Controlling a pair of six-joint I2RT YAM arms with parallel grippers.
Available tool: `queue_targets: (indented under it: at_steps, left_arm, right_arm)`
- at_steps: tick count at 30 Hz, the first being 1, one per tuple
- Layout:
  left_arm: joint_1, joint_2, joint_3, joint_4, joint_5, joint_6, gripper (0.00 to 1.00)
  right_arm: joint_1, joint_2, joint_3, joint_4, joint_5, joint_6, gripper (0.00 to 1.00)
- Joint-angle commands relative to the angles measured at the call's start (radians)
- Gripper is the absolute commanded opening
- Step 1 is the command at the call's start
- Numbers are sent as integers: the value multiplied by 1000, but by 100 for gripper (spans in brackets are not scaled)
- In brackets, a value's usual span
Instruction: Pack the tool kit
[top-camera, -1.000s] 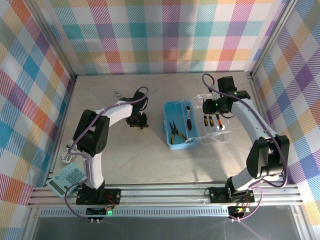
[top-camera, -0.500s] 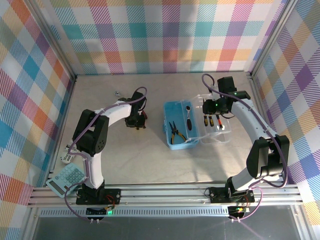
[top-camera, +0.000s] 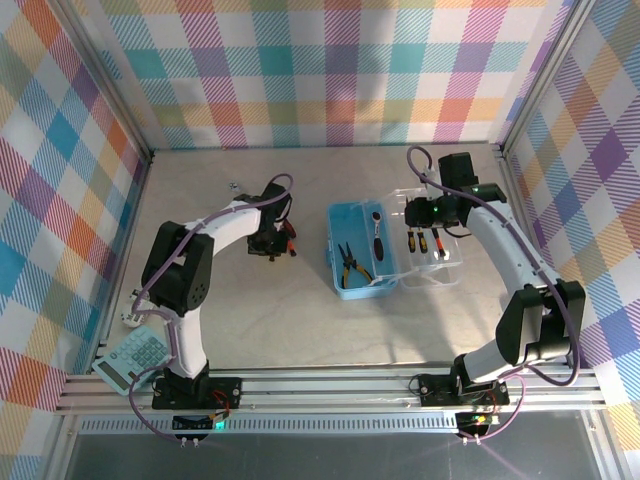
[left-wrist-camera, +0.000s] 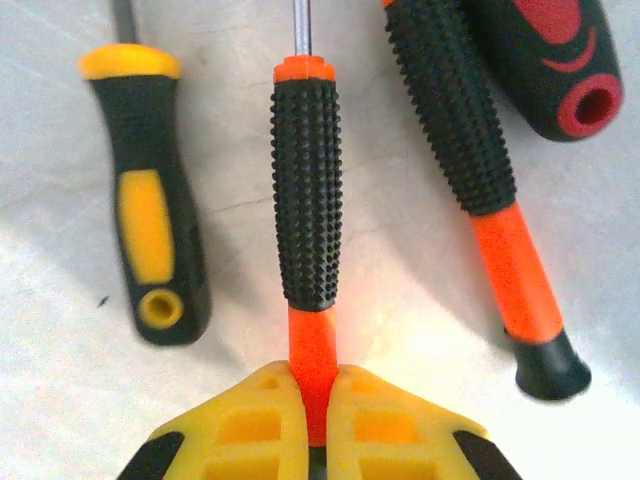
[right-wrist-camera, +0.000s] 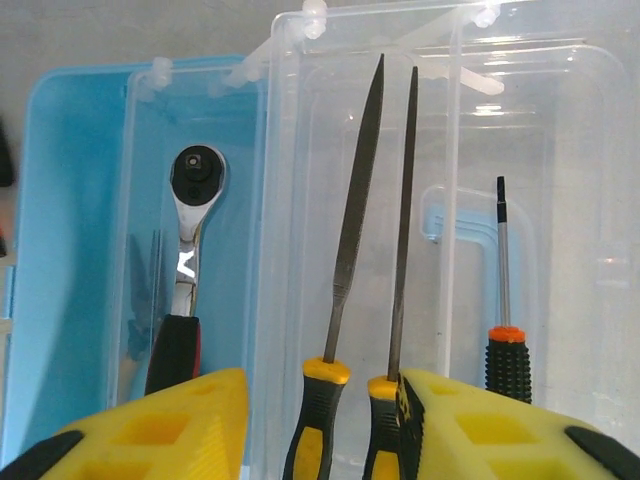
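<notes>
Status: packing is partly complete.

1. The surface (top-camera: 300, 330) carries the light-blue case (top-camera: 335, 250) near its centre, with the clear lid (top-camera: 455, 270) folded open to the right.
2. The case holds the pliers (top-camera: 352, 265) and the ratchet (top-camera: 375, 222).
3. The lid holds two files (right-wrist-camera: 355, 200) and a small orange-collared screwdriver (right-wrist-camera: 505, 300).
4. The right end effector (right-wrist-camera: 322, 385) hangs over the lid with its jaws apart. The file handles lie between them, and no grip is evident.
5. The left end effector (left-wrist-camera: 315, 385), well left of the case, is clamped on the orange tail of a knurled screwdriver (left-wrist-camera: 305, 190).
6. Three tools lie beside it on the surface, not yet packed: a yellow-handled screwdriver (left-wrist-camera: 145, 240), a second knurled driver (left-wrist-camera: 480, 170) and a red-and-black handle (left-wrist-camera: 560, 60).

Judgement: at least four transfers and the lid closure are left to do.
</notes>
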Motion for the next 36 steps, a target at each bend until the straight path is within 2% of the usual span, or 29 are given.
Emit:
queue_targets:
  at_steps: [1,2,5,8,11,15,21,26,31,34,36]
  left_arm:
    - [6,-113,46,-81,-30,29,0]
    - [7,-131,55,-86,-31,32,0]
    - [15,-173,68,-86,16,39,0]
    - [20,-213,72,-49,133,43,0]
    - [19,-256,49,59,359,40,0]
    - [4,-296,2,280,663,-38,0]
    - [-47,-315,-43,561,847,-166,0]
    - [-90,-324,-76,715,906,-251,0]
    - [-120,-322,-79,744,915,-262,0]
    - [-128,-320,-79,759,923,-268,0]
    - [-131,-323,-79,763,925,-270,0]
  right_arm:
    - [8,-29,3,-4,-48,-10,50]
    - [6,-31,6,-3,-58,-8,56]
    - [6,-42,11,7,-101,1,99]
    - [7,-58,16,32,-186,24,99]
    - [13,-75,14,96,-303,73,99]
    - [59,-82,10,231,-412,160,99]
    - [141,-19,36,417,-439,297,100]
    - [173,48,77,488,-433,361,91]
    - [206,105,115,504,-425,382,79]
    - [220,122,115,516,-419,393,65]
    - [222,124,113,522,-417,396,50]
